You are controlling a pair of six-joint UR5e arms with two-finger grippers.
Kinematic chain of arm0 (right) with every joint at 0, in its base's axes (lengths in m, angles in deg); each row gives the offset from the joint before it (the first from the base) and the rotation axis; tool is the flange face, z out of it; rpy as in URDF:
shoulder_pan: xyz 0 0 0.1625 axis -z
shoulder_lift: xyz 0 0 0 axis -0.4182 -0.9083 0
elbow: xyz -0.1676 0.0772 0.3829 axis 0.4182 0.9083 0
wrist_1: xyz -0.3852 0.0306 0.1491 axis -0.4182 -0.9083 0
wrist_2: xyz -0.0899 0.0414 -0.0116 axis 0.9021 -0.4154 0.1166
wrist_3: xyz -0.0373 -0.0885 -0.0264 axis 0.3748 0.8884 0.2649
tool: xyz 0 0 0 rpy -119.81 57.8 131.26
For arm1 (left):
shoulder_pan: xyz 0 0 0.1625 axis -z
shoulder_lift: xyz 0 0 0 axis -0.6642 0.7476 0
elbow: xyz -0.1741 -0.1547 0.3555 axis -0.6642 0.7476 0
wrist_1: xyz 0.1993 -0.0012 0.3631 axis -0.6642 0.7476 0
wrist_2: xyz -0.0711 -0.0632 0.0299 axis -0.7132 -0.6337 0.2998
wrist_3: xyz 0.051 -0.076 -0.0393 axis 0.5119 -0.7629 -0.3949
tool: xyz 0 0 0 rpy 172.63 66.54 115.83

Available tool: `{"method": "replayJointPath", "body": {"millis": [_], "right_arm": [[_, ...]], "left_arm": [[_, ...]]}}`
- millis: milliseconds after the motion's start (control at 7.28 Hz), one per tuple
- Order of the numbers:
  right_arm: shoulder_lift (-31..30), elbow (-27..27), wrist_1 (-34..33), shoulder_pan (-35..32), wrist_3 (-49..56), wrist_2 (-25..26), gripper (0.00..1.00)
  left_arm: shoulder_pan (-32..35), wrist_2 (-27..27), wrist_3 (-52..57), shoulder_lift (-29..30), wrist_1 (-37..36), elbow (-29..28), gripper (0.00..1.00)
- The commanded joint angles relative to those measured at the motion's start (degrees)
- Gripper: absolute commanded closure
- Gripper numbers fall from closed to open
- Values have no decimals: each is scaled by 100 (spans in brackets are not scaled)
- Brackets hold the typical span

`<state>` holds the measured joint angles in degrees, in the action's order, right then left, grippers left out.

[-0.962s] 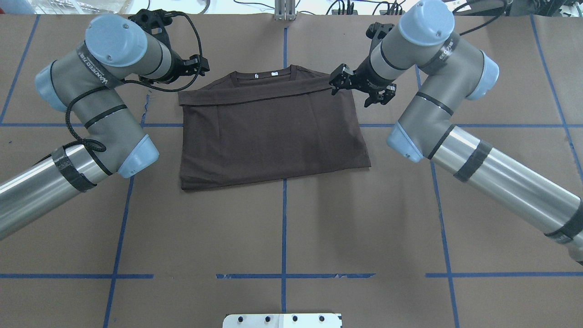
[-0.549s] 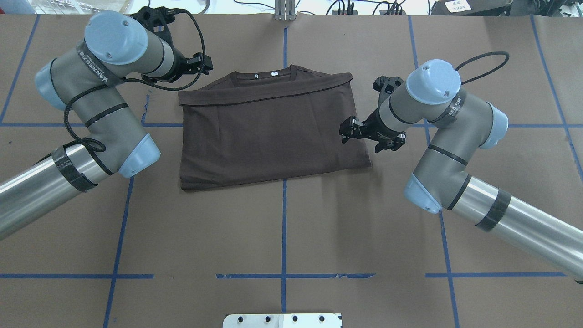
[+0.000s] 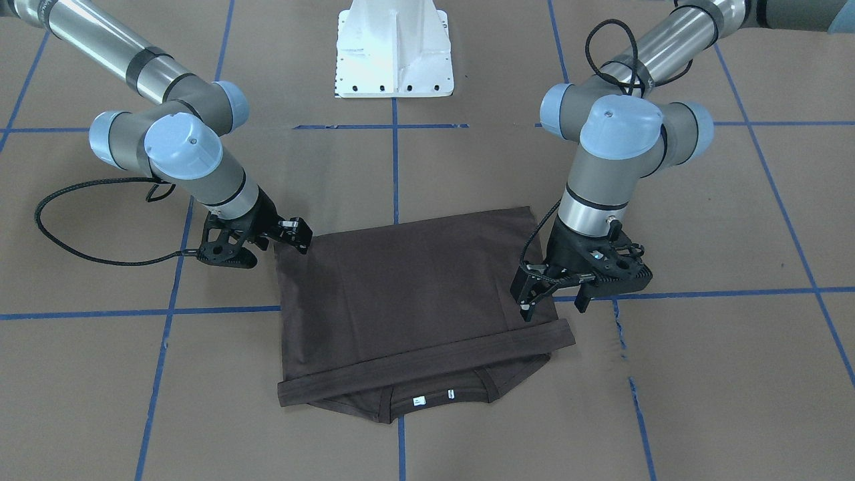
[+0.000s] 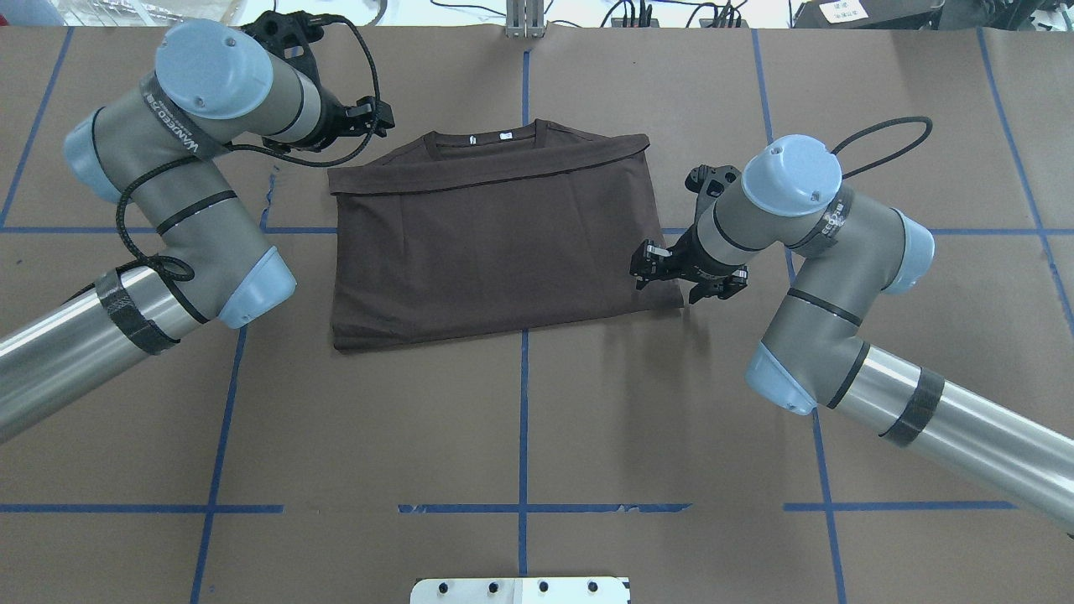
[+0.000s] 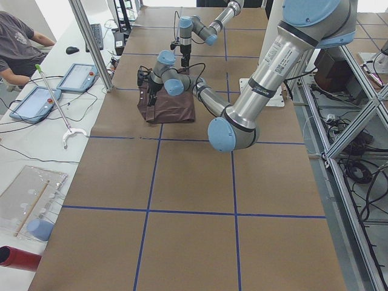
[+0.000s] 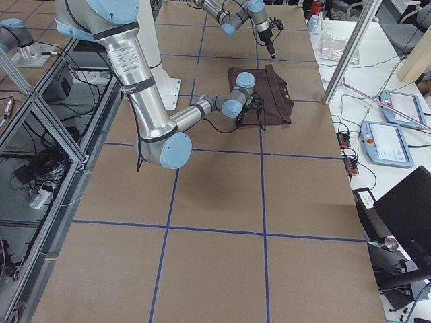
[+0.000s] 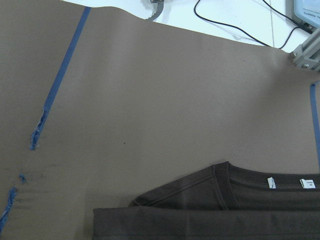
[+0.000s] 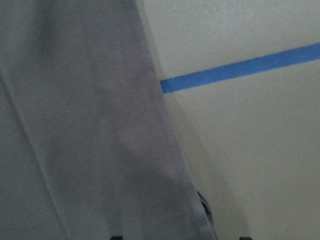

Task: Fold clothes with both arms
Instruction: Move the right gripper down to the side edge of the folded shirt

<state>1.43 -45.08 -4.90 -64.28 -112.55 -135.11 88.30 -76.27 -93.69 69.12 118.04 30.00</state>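
**Sizing up the shirt corner: right hand (image 4: 643, 267) sits nearest**

The dark brown T-shirt (image 4: 495, 243) lies flat in the middle of the tabletop (image 4: 520, 419). Its long axis runs across the robot from left to right. The collar (image 4: 487, 138) is on the far edge and the folded hem is on the same edge.

The right hand sits low at the shirt's near right corner with its fingers apart. Its wrist view shows the side edge of the fabric running between them, so the cloth lies to the robot's left of this hand.

The left hand (image 4: 382, 117) hovers just off the far left corner beside the collar, touching nothing. Its fingers also look apart.

The right hand appears placed to take its corner as it is. The near left corner is well apart from the left hand, so a two-handed lift of the near edge probably calls for that arm to draw back toward the robot first.
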Motion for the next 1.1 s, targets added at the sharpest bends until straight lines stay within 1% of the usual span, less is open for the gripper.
{"method": "replayJointPath", "body": {"millis": [0,137,412,549,687,824,962], "right_arm": [[0,51,-49,-105,48,55,36],[9,86,-58,-70,48,116,44],[44,87,-59,26,39,195,45],[44,87,-59,62,39,204,48],[35,87,-50,62,48,196,89],[-9,69,-24,71,109,204,100],[0,34,-41,62,379,152,100]], "left_arm": [[-1,0,0,-46,0,69,0],[8,0,0,-55,0,96,0],[8,9,9,-98,0,96,0],[8,9,9,-107,0,96,0],[-1,9,9,-107,0,96,0],[-1,9,0,-107,9,96,0],[-1,9,9,-107,9,96,0]]}}
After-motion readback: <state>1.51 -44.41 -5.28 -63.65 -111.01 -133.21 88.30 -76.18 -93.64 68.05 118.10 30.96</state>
